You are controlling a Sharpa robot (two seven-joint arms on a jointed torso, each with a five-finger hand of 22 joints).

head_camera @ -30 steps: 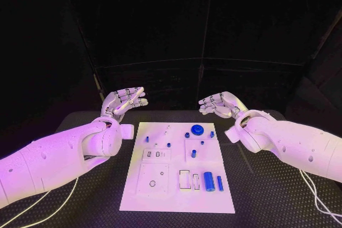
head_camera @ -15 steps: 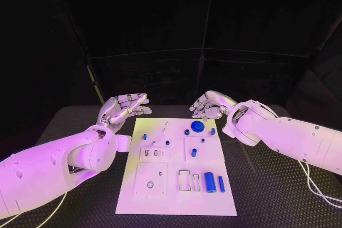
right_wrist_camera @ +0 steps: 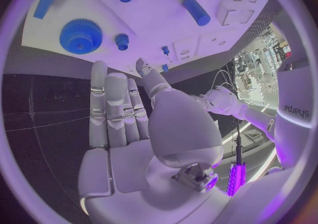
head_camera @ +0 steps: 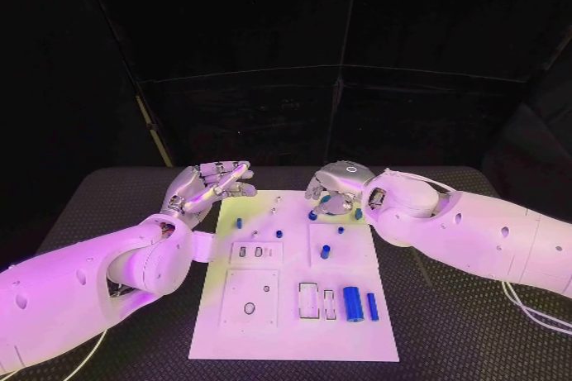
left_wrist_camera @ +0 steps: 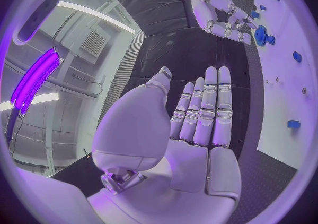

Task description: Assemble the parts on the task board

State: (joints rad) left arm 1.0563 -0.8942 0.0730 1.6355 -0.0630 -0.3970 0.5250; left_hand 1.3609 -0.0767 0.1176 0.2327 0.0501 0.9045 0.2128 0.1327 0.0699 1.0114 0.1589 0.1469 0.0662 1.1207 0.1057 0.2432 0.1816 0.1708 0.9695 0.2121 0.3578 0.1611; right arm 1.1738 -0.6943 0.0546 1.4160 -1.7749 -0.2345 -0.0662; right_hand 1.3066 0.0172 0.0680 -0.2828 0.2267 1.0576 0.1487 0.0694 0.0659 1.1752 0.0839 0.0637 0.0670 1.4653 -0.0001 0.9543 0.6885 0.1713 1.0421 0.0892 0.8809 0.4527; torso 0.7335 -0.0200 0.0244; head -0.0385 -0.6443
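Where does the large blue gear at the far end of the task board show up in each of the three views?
Head view: the blue gear is mostly covered by the right hand, at the board's far end.
Left wrist view: blue gear beside the right hand's fingertips.
Right wrist view: blue gear, fully visible beyond the fingers.
Shared landmark: the white task board.

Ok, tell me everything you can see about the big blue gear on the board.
The gear is a bright blue toothed disc with a raised round hub in its middle, plastic by the look of it. It lies flat near the far end of the board, with a much smaller blue gear close beside it. The right hand hangs over it, fingers apart, holding nothing; in the wrist view no finger touches it.
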